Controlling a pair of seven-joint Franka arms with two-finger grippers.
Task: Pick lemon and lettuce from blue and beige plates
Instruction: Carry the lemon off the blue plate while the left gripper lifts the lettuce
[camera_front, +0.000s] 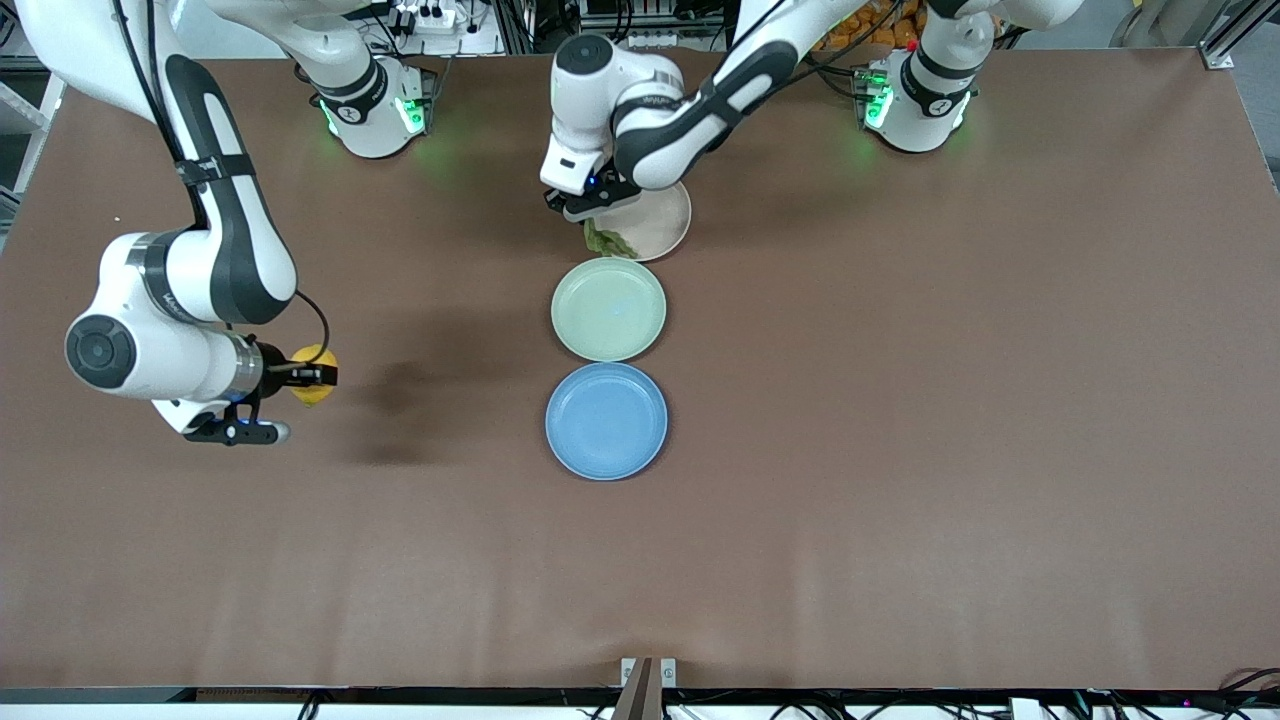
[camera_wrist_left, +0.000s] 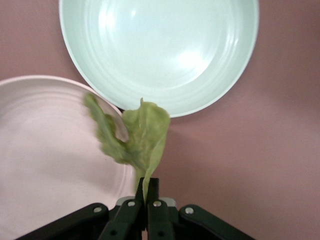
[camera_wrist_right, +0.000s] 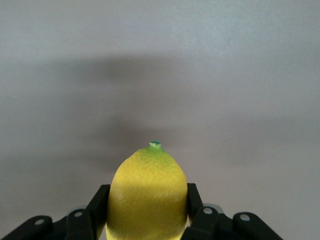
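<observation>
No word, label, brand or number can be read anywhere in these views. Small dark marks sit on the white casing of both arms, too small to make out.

Broad brown matte table filling nearly the whole front view, lit evenly from above, with soft shadows toward the right arm's end. Metal framing and cables along the farthest edge. Small bracket at the middle of the nearest edge.
</observation>
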